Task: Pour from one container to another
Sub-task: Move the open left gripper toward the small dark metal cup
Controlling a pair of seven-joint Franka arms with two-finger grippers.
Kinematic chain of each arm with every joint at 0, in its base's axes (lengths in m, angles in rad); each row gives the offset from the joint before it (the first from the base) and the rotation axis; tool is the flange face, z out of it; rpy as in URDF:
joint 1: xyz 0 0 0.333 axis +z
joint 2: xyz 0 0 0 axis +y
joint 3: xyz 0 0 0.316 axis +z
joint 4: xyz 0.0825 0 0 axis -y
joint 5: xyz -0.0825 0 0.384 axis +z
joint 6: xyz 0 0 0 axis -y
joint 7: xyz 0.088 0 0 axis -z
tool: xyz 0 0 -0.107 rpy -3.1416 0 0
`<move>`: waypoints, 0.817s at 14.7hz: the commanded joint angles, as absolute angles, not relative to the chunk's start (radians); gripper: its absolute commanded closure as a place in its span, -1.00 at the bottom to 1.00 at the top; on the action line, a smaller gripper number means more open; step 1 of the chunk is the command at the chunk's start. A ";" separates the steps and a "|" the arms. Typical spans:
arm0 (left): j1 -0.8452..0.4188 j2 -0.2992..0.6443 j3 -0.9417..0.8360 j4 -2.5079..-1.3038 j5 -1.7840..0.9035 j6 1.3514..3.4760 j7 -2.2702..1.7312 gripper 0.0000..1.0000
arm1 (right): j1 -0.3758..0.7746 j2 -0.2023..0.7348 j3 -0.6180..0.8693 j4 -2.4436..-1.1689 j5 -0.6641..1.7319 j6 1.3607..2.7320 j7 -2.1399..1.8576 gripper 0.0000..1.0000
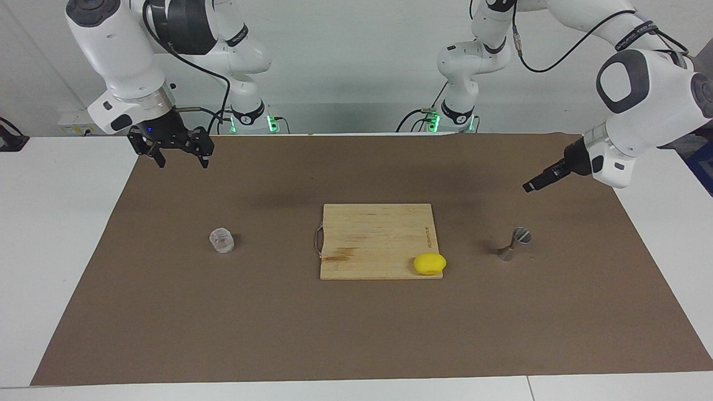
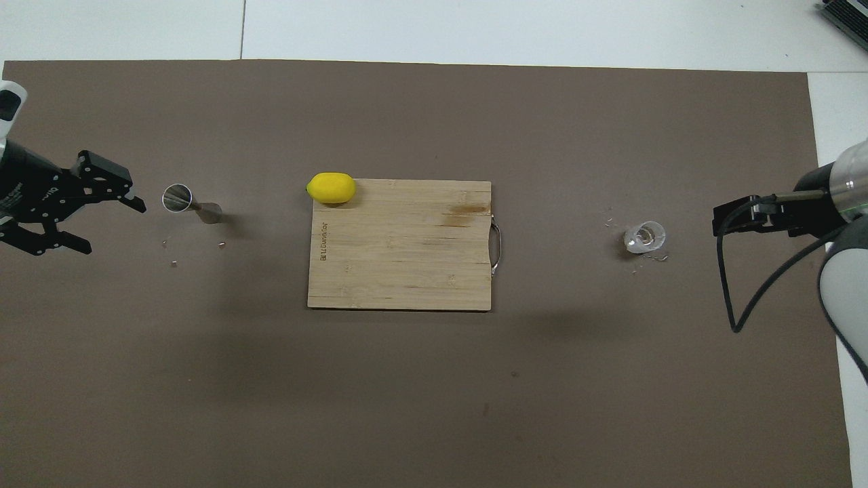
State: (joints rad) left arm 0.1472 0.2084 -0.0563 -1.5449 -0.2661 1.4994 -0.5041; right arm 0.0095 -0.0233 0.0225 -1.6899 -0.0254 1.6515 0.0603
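Now you have both grippers up in the air and holding nothing. Your left gripper [image 2: 112, 224] sits at the left edge of the overhead view, its fingers spread apart and pointing toward the jigger [image 2: 190, 205], which stands on the mat [image 1: 356, 323] just beside it but not touching. In the facing view that same gripper [image 1: 529, 187] shows at the right, tilted and above the jigger [image 1: 515, 244]. Your right gripper [image 1: 179, 161] hangs at the upper left of the facing view, fingers apart, over the mat's corner; in the overhead view it [image 2: 719, 220] comes in from the right edge. The cup [image 1: 221, 240] stands upright on the mat at left of centre in the facing view, well apart from that gripper. You see the cup [image 2: 645, 238] at right of centre in the overhead view. Between cup and jigger lies the board [image 1: 373, 239], with the yellow lump [image 1: 429, 263] on its corner toward the jigger.
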 commanded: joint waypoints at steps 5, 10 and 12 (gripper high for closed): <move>0.299 0.126 -0.060 -1.811 -0.549 1.689 -0.776 -1.00 | 0.012 -0.032 0.028 -1.687 -0.018 1.657 0.055 -1.00; 0.339 0.192 -0.060 -1.853 -0.708 1.738 -1.012 -1.00 | 0.012 -0.032 0.028 -1.690 -0.018 1.671 0.064 -1.00; 0.348 0.218 -0.060 -1.867 -0.773 1.808 -1.164 -1.00 | 0.012 -0.032 0.028 -1.692 -0.018 1.677 0.064 -1.00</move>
State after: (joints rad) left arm 0.3310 0.1968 -0.0519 -1.8448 -0.7047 1.7453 -1.0320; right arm 0.0150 -0.0243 0.0272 -1.6873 -0.0254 1.6613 0.0608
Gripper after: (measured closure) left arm 0.000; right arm 0.000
